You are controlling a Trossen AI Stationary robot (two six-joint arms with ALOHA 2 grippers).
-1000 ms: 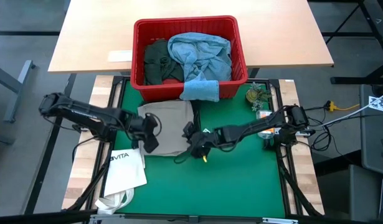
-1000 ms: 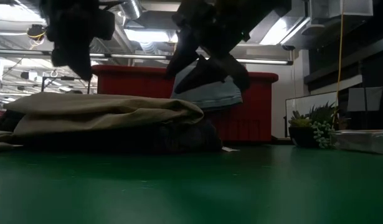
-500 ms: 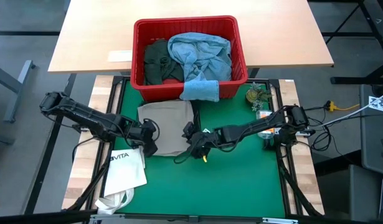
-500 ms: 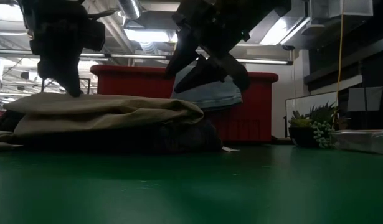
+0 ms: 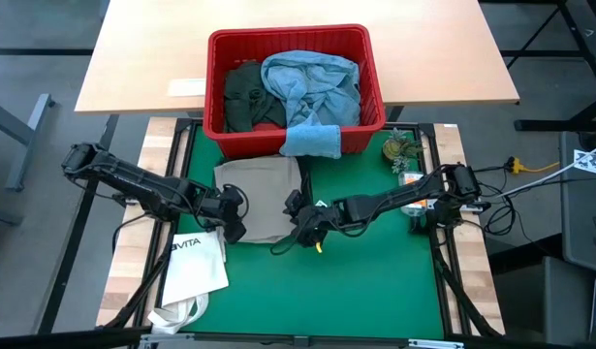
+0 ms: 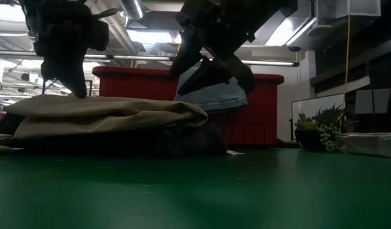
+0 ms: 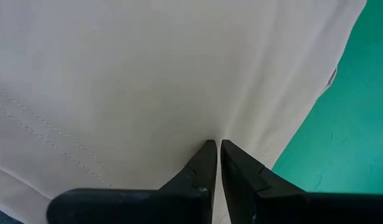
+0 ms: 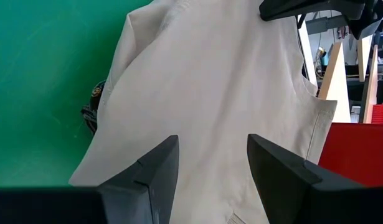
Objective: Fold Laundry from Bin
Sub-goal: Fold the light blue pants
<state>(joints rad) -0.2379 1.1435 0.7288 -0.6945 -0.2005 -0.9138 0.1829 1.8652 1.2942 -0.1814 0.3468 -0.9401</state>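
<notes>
The left pincer (image 7: 214, 155) is clenched, tips pressed on the khaki trousers (image 5: 264, 194) — apparently pinching fabric. The right pincer (image 8: 207, 165) hovers released over them. Next, probably: lift a fold across the tabletop (image 5: 375, 281).

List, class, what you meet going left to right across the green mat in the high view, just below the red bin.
Tote bag → left end effector → khaki trousers → right end effector → small plant
</notes>
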